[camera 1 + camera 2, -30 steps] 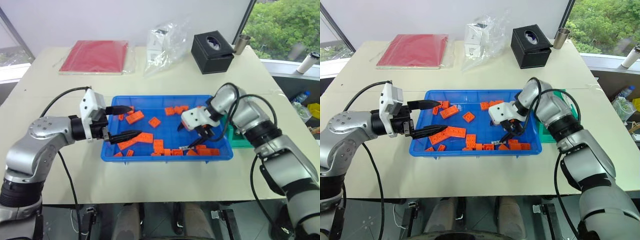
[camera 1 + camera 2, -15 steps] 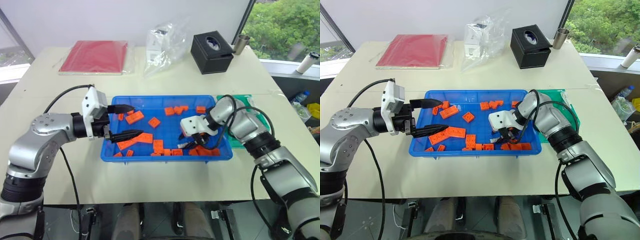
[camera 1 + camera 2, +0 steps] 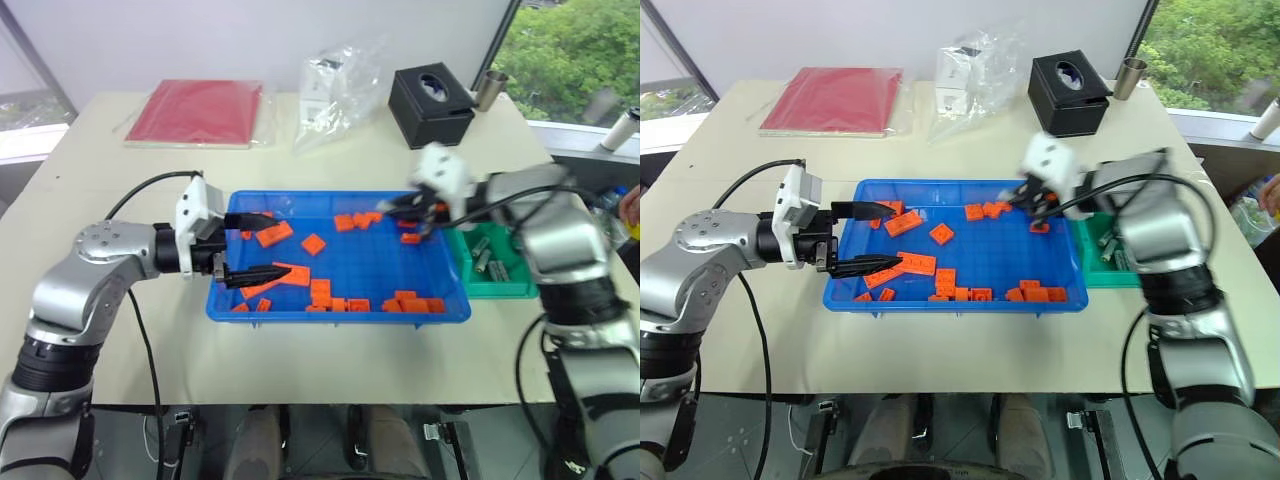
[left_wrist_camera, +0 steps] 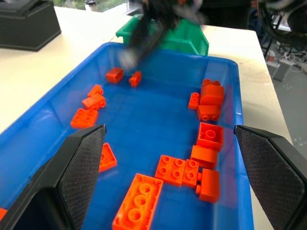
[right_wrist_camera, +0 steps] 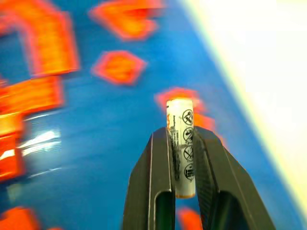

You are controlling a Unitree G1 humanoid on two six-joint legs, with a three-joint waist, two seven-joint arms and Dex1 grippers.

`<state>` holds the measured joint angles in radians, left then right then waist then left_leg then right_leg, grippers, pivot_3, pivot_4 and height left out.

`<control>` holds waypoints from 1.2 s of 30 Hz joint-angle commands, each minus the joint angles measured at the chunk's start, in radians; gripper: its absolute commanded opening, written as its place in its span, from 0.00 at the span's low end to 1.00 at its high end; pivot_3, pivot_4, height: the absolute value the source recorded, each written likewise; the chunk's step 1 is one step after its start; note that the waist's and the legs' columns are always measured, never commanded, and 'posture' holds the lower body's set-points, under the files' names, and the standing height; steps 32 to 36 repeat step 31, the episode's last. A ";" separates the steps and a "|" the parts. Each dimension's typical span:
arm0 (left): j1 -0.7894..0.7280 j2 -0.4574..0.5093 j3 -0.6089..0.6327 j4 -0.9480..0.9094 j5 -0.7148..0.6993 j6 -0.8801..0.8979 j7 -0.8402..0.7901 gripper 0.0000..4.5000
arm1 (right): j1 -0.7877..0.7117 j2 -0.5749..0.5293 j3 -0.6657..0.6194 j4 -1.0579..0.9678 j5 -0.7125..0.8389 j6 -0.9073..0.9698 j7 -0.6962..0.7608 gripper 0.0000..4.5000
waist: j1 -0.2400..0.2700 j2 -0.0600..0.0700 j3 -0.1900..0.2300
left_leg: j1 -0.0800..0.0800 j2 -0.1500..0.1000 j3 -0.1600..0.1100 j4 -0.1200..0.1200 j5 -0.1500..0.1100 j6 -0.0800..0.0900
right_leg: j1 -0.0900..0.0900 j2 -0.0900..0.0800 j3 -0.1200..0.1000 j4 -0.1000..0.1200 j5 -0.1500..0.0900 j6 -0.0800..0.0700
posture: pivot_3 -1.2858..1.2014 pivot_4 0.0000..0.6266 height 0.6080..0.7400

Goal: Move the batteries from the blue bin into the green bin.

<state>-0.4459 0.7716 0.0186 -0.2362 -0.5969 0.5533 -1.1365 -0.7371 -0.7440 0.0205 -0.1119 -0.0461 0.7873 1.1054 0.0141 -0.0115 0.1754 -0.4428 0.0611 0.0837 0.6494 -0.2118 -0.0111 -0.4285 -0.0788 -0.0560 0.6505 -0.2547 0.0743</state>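
Carrying one battery [image 5: 181,143], right gripper [image 3: 408,207] has jaws clamped on it, cylinder's long axis running along the fingers. It hangs over the blue bin's [image 3: 340,312] right end; green bin [image 3: 497,287] lies just beyond, nearer this arm, batteries already inside. Left gripper [image 3: 256,245]: jaws wide, empty. Right wrist view confirms the hold; the head views blur there.

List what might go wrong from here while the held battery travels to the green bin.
1. The right end effector pinches the battery along most of its length; only a short end sticks out past the tips, but it may still slip or pivot loose.
2. It hangs over the blue bin, not the green bin; a drop lands among the orange blocks.
3. The green bin's near rim could snag the end effector as it crosses.
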 commanded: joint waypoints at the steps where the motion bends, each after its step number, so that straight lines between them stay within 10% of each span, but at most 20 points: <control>1: -0.026 -0.007 -0.003 0.019 0.011 -0.037 -0.023 1.00 | 0.071 -0.073 -0.142 -0.145 0.014 0.155 -0.093 0.01 | 0.000 0.000 0.000 | 0.000 0.000 0.000 0.000 0.000 0.000 | 0.000 0.000 0.000 0.000 0.000 0.000 | 0.52 0.24 0.97; 7: -0.058 -0.026 -0.028 0.059 0.027 -0.056 -0.050 1.00 | 0.208 -0.132 -0.262 -0.235 0.040 0.297 -0.196 0.01 | -0.006 0.000 0.000 | 0.001 0.000 0.000 0.000 0.000 0.000 | 0.000 0.000 0.000 0.000 0.000 0.000 | 0.52 0.24 0.97; 12: -0.087 -0.040 -0.038 0.094 0.039 -0.066 -0.061 1.00 | 0.283 -0.131 -0.312 -0.215 0.079 0.232 -0.248 0.52 | -0.005 0.000 0.000 | 0.000 0.000 0.000 0.000 0.000 0.000 | 0.000 0.001 0.000 0.000 0.000 0.000 | 0.52 0.24 0.97; 22: -0.046 0.073 0.065 0.188 0.052 -0.087 -0.095 1.00 | 0.679 -0.300 -0.634 0.003 0.285 -0.232 0.154 0.52 | -0.003 0.000 0.000 | 0.000 -0.001 -0.001 0.000 -0.001 0.001 | 0.002 0.000 0.000 -0.002 0.000 0.001 | 0.52 0.24 0.97; 36: 0.034 0.210 0.191 0.287 0.061 -0.117 -0.132 1.00 | 0.678 -0.423 -0.631 0.277 0.383 -0.303 0.299 0.52 | -0.025 0.001 0.000 | 0.003 0.001 0.000 -0.001 -0.001 0.001 | 0.002 0.001 0.000 -0.002 -0.001 0.000 | 0.52 0.24 0.97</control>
